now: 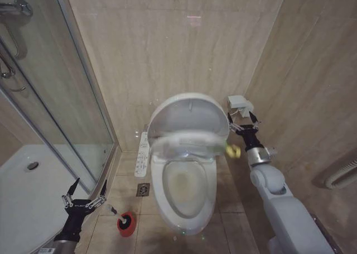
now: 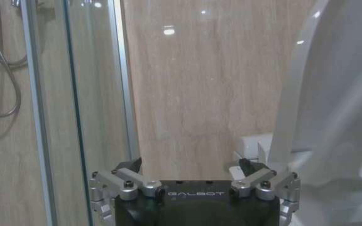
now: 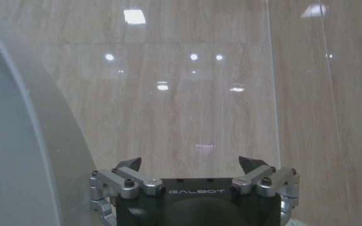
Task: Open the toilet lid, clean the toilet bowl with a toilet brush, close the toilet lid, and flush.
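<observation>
The toilet lid (image 1: 188,115) stands raised against the back wall, and the white seat ring (image 1: 184,144) hovers blurred just below it. A green-yellow strap (image 1: 232,151) hangs at the right edge. Below lies the open toilet bowl (image 1: 187,190). My right gripper (image 1: 242,119) is open beside the lid's right edge, touching nothing; its wrist view shows its open fingers (image 3: 190,161) with the lid (image 3: 11,150) alongside. My left gripper (image 1: 90,182) is open low on the left, just above the toilet brush (image 1: 111,211) leaning in its red cup (image 1: 127,224). The left wrist view shows the empty gripper (image 2: 189,164) and the lid (image 2: 338,94).
A glass shower enclosure (image 1: 61,97) fills the left side, its door (image 2: 74,94) close to my left arm. The button panel (image 1: 143,153) and a floor drain (image 1: 143,190) lie left of the bowl. A white box (image 1: 240,104) hangs on the wall near my right gripper.
</observation>
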Controlling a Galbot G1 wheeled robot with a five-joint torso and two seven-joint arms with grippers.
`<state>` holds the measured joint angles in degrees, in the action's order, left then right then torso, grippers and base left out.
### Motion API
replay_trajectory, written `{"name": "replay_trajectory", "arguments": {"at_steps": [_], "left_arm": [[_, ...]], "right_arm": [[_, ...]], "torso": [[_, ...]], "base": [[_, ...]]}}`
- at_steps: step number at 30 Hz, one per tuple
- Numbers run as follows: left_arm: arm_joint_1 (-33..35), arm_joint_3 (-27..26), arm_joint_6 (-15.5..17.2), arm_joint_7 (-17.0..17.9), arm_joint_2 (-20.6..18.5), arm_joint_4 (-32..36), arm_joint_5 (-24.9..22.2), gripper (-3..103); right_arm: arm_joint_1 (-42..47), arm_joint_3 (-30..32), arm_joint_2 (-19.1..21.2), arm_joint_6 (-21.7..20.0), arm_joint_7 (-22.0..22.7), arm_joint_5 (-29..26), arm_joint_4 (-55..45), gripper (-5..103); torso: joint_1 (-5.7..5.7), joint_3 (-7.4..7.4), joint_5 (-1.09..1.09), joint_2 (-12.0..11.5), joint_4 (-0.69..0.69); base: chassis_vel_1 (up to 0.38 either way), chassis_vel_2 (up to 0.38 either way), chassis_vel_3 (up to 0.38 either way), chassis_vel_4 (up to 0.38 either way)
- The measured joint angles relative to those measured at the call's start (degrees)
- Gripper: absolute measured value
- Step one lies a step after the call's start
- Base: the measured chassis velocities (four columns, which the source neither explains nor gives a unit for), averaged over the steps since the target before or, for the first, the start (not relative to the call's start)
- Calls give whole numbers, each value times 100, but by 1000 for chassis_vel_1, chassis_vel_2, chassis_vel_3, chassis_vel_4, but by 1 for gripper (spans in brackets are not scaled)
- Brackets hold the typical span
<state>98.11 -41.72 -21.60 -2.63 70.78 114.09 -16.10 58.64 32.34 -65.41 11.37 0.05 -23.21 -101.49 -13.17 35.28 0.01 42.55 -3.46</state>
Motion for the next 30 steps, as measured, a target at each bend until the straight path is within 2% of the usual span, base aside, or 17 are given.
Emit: {"name": "replay_trajectory", "arguments": {"at_steps": [13, 22, 30], "left_arm": [[0, 0, 0, 0, 0, 0, 0, 100], [0, 0, 0, 0, 0, 0, 0, 100], [0, 0, 0, 0, 0, 0, 0, 100]], "right_arm": [[1147, 324, -208, 140, 40, 12, -701, 100], [1147, 357, -297, -40, 526, 279, -497, 100], [927, 337, -342, -174, 770, 393, -146, 100]], "torso": [[0, -1, 0, 0, 0], [0, 0, -1, -1, -1], [-1, 1, 0, -1, -2]], "base": [[0, 0, 0, 0], [0, 0, 0, 0], [0, 0, 0, 0]]}}
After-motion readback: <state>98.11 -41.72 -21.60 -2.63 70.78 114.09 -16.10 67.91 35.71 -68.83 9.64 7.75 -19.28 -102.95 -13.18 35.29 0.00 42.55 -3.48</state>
